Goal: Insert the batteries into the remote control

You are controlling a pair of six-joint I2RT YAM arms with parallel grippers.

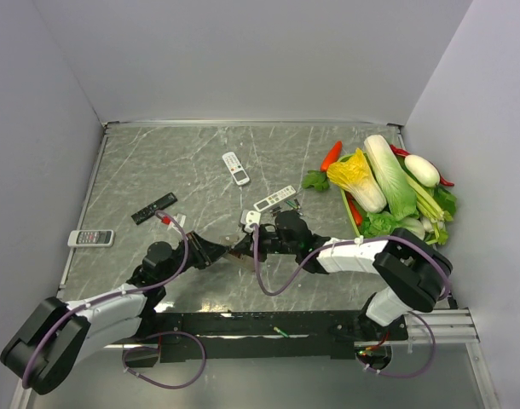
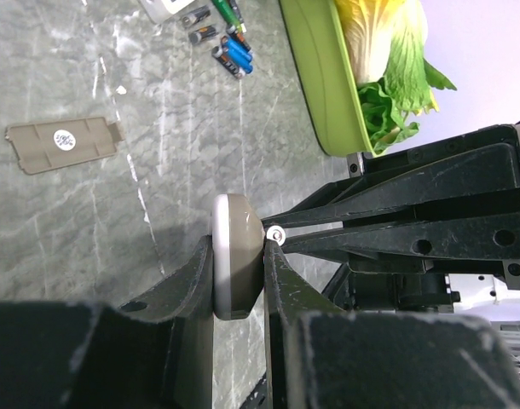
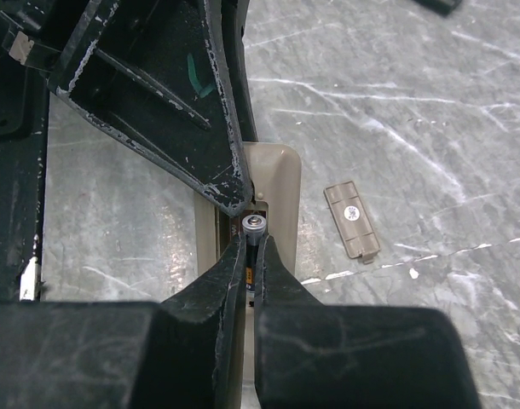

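The remote control (image 2: 237,256) shows edge-on in the left wrist view, white front and grey-beige back, clamped between my left gripper's (image 2: 239,249) jaws just above the table. In the right wrist view its beige back (image 3: 277,175) faces up with the battery bay open. My right gripper (image 3: 254,247) is shut, with its tips at a dark grey battery (image 3: 254,228) in the bay, silver tip forward. Spare batteries (image 2: 227,47), green, blue and dark, lie in a loose pile on the table. In the top view both grippers meet at the table's near middle (image 1: 234,251).
The beige battery cover (image 3: 352,220) lies loose beside the remote, also in the left wrist view (image 2: 62,143). A green tray (image 2: 324,81) of vegetables (image 1: 388,183) sits at the right. Other remotes lie around: small white (image 1: 235,168), slim white (image 1: 274,198), black (image 1: 153,208), grey (image 1: 91,238).
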